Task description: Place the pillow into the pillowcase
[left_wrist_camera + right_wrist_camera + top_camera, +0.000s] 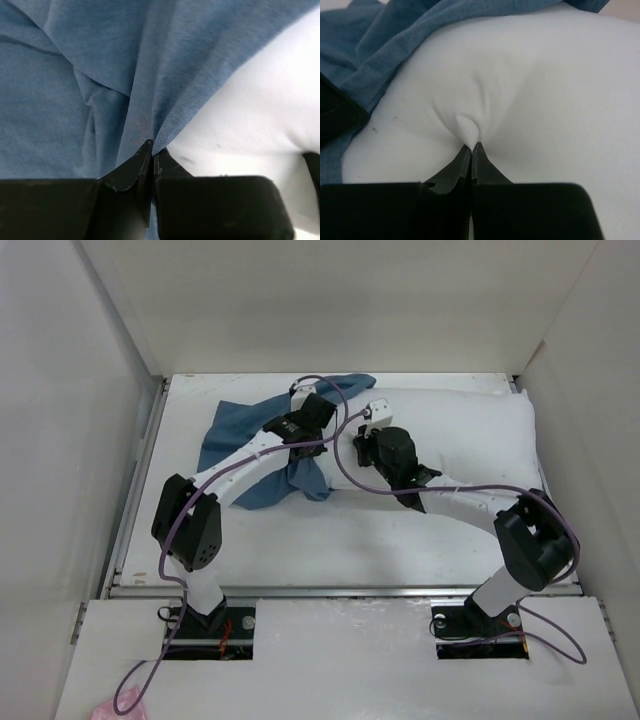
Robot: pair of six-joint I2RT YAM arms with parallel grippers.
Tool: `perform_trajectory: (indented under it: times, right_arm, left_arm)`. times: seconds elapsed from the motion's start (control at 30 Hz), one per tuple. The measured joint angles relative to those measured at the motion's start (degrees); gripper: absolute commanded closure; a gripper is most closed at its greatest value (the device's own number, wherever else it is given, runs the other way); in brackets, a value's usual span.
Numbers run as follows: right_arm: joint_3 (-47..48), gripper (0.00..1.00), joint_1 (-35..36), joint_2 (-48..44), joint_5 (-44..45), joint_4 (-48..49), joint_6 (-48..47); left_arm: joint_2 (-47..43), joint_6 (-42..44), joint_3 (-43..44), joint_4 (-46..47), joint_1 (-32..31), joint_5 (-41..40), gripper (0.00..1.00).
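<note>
Left pincer (152, 146): clenched on a fold of pillowcase (65, 90). Right pincer (471, 147): clenched on a pinch of pillow (545, 100). Pillow at 1 o'clock on bench (400, 540); pillowcase at 11 o'clock, overlapping pillow's 9 o'clock end.

The pillow (460, 435) is lying along the far edge of the table (400, 530), reaching into the far right corner. The pillowcase (235, 435) is lying crumpled toward the far left, its right side meeting the pillow's left end. The left arm is reaching from the near left across the pillowcase, with the left gripper (322, 412) sitting where blue cloth is meeting white. The right arm is bending in from the near right, with the right gripper (360, 440) resting at the pillow's left end. Both grippers' jaws are shut.
</note>
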Motion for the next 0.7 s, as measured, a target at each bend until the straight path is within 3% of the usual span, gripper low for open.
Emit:
perform_trajectory:
  times: [0.23, 0.4, 0.53, 0.7]
  right_arm:
    - [-1.9, 1.00, 0.1, 2.1, 3.1, 13.0, 9.2]
    - [2.6, 1.00, 0.4, 3.0, 12.7, 16.4, 14.5]
    - [5.2, 1.00, 1.0, 3.1, 19.7, 16.7, 19.8]
    - [5.7, 1.00, 3.3, 2.2, 25.7, 16.2, 23.2]
  left_arm:
    - [0.1, 4.2, 8.1, -1.7, -6.7, 0.9, 1.00]
    - [-0.7, 7.5, 13.0, -2.5, -12.8, 1.1, 1.00]
    - [-3.6, 7.5, 12.2, -1.4, -13.6, 2.4, 1.00]
    - [-11.6, 2.6, 0.7, 2.5, -14.6, 2.7, 1.00]
